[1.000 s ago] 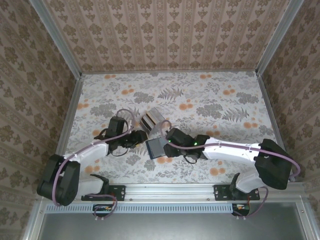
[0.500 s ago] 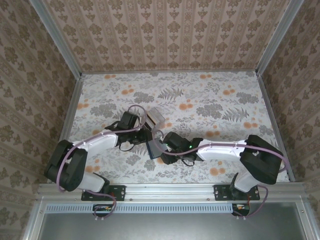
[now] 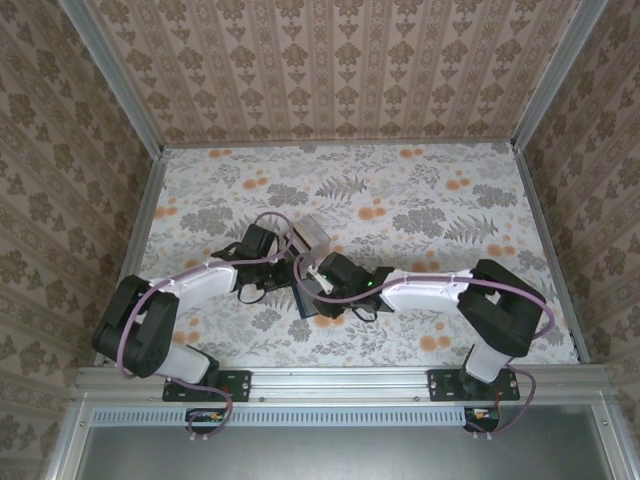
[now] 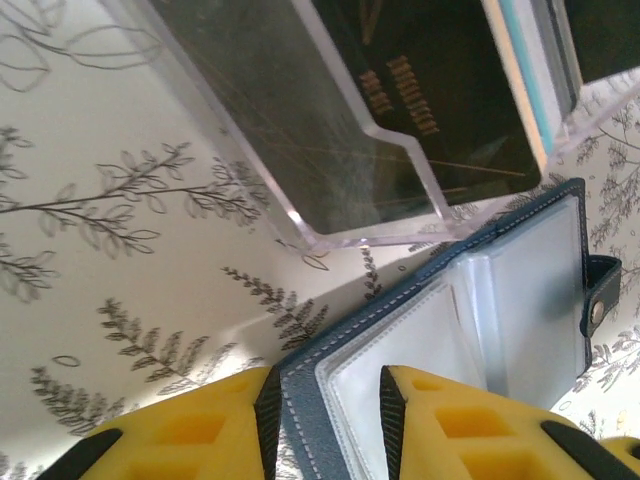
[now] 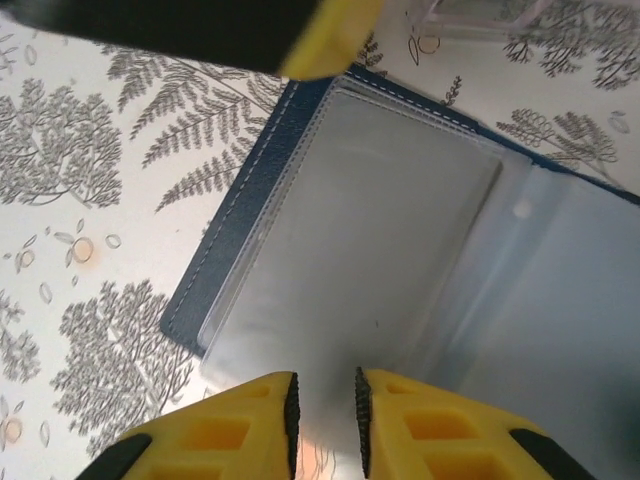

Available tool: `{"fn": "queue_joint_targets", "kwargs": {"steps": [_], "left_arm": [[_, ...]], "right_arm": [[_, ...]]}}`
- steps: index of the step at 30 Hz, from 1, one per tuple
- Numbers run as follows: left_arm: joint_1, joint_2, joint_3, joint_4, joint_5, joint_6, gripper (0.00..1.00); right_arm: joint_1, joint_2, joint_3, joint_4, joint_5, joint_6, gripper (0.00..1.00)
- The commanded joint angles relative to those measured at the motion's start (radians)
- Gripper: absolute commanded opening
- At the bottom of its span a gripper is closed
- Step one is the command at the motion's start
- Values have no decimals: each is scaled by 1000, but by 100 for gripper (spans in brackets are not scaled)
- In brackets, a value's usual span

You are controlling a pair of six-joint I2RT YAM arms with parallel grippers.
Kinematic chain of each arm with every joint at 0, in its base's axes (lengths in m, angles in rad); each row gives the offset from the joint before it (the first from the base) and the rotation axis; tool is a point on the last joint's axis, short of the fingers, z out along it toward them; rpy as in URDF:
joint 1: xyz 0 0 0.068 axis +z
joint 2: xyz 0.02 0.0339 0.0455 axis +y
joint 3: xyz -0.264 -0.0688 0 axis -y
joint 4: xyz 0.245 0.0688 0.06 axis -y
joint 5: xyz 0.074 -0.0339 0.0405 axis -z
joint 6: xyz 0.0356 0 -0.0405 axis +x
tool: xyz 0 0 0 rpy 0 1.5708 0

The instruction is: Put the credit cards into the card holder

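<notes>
- left gripper (image 4: 325, 385): jaws drawn in on the card holder (image 5: 240, 230). One yellow finger sits outside the blue stitched cover and the other on the clear sleeve (image 4: 530, 290). The jaws are still part open around that edge.
- right gripper (image 5: 325, 385): jaws nearly together, a narrow slot between the pads. The near edge of a pale sleeve page runs into that slot, but the jaws are still closing, not yet pinching the holder. Can't tell whether the page has a card in it.
- The two grippers come at the holder from opposite ends. In the right wrist view, the left gripper's yellow fingertip (image 5: 330, 40) sits at the holder's far corner.
- The holder lies open and flat, blue cover down and sleeves up. Its strap (image 4: 603, 300), with a press stud, hangs off one side.
- clear box (image 4: 330, 225): just beyond the holder toward the tabletop's far edge, its base lip touching or nearly touching the cover. Can't tell which.
- credit cards (image 4: 440, 110): inside the clear box, standing on edge. A dark card with gold lettering faces the wall, with whitish and teal edges behind it.
- tabletop (image 3: 450, 200): floral print. Holder and box sit left of centre, closer to the near edge than the far one and well off both side edges.
</notes>
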Motion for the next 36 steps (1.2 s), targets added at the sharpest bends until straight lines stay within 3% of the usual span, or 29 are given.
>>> {"fn": "queue_joint_targets", "kwargs": {"steps": [1, 6, 11, 14, 17, 25, 36], "left_arm": [[21, -54, -22, -30, -19, 11, 34], [39, -85, -39, -34, -2, 14, 35], [40, -110, -51, -35, -22, 12, 39], [40, -121, -50, -35, -18, 22, 41], [41, -139, -57, -36, -28, 17, 42], [72, -233, -66, -106, -58, 11, 43], [204, -462, -138, -254, -99, 31, 55]], "right_arm": [[-5, 70, 20, 52, -102, 42, 22], [-5, 77, 42, 19, -141, 70, 18], [-43, -50, 62, -12, -169, 100, 31], [-87, -125, 73, -29, -99, 101, 40], [-148, -136, 119, -76, -18, 91, 42], [-221, 20, 352, -182, 9, 73, 47], [-254, 246, 567, -235, -19, 79, 52]]}}
